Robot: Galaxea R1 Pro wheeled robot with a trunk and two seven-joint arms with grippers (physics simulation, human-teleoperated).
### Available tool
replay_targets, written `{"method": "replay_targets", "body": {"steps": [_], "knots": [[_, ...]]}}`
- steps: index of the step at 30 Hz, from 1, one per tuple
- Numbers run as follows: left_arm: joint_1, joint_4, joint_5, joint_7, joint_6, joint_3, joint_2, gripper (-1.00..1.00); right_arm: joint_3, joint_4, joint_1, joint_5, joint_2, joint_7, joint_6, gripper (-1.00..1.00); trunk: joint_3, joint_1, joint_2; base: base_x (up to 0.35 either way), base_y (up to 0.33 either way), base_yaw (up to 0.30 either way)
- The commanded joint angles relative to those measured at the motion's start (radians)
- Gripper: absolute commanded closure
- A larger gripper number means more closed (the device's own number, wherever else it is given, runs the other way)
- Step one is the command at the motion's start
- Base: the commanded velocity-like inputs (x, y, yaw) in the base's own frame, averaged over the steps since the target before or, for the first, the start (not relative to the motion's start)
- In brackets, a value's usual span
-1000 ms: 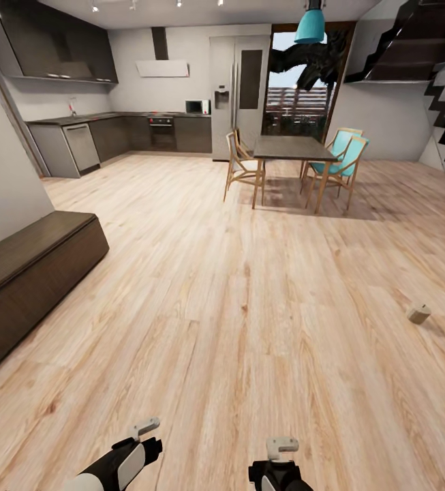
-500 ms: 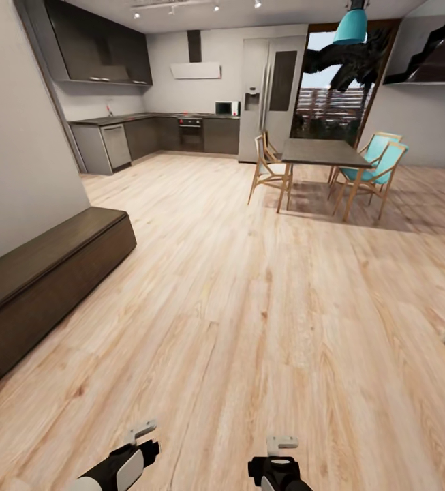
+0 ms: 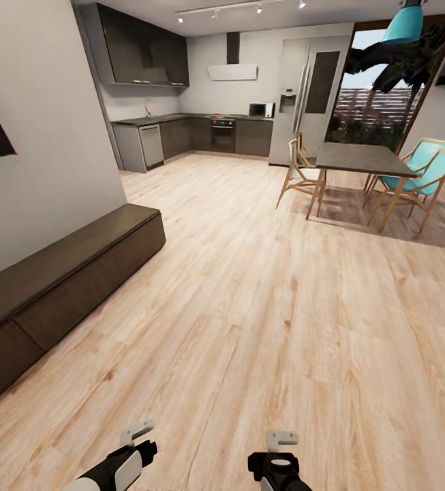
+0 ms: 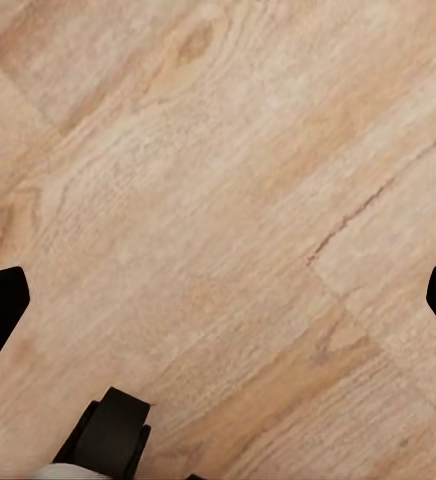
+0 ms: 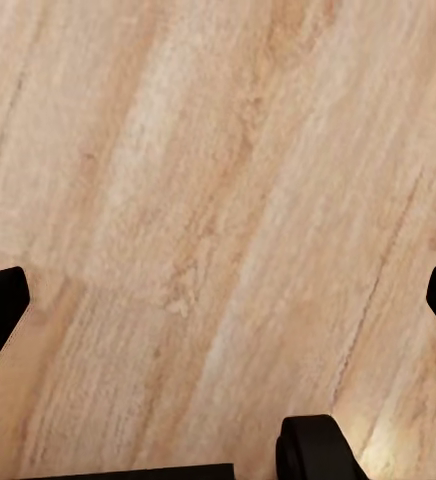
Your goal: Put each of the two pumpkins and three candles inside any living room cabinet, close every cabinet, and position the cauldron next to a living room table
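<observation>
- Left edge of the head view: the long, low dark-brown wood cabinet point(image 3: 65, 279), fronts closed, against a grey wall.
- Bottom centre: left gripper point(image 4: 218, 290) and right gripper point(image 5: 218, 290), fingers spread wide, empty, above light wood plank floor point(image 3: 263, 307).
- Upper right: dark dining table point(image 3: 362, 160) with teal chairs point(image 3: 420, 170).

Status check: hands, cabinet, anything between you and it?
Left hand and right hand both open, empty, low over plank floor. Cabinet ahead-left along the wall, fronts shut. Dining table and chairs far right, off the path.

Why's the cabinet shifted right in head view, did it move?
No. Cabinet still hugs the wall; dining table slid right too, so the camera turned.
</observation>
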Motion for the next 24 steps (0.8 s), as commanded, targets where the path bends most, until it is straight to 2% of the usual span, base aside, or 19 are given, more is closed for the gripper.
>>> {"method": "replay_targets", "body": {"steps": [1,4,8,11,14,18,24], "knots": [[0.000,-0.002,0.004,0.006,0.006,-0.005,0.001,-1.00,0.006,-0.002,0.000,-0.008,-0.001,-0.009,0.003,-1.00,0.002,-0.004,0.007,0.000,0.000,0.281],[0.000,0.001,0.005,0.008,0.006,-0.001,0.003,-1.00,0.006,-0.002,0.000,-0.007,-0.001,-0.009,-0.011,-1.00,0.012,-0.016,0.028,0.000,0.000,0.281],[0.000,0.004,0.004,0.008,0.005,0.000,0.003,-1.00,0.006,0.021,0.000,-0.007,-0.001,-0.009,-0.076,-1.00,0.024,-0.031,0.056,0.000,0.000,0.281],[0.000,0.004,0.004,0.007,0.005,0.000,0.002,-1.00,0.007,0.025,0.001,-0.007,0.000,-0.009,-0.085,-1.00,0.032,-0.042,0.077,0.000,0.000,0.281],[0.000,0.004,0.004,0.006,-0.012,0.000,0.000,-1.00,0.008,0.027,0.001,-0.007,0.000,-0.010,-0.087,-1.00,0.031,-0.042,0.077,0.000,0.000,0.281],[0.003,0.026,0.003,0.006,-0.081,-0.001,-0.004,-1.00,0.009,0.027,0.001,-0.007,0.001,-0.010,-0.088,-1.00,0.029,-0.042,0.077,0.048,0.000,0.281],[0.003,0.041,0.003,0.006,-0.100,0.000,-0.004,-1.00,0.009,0.027,0.001,-0.005,0.001,-0.010,-0.088,-1.00,0.026,-0.042,0.077,0.291,-0.003,0.281]]}}
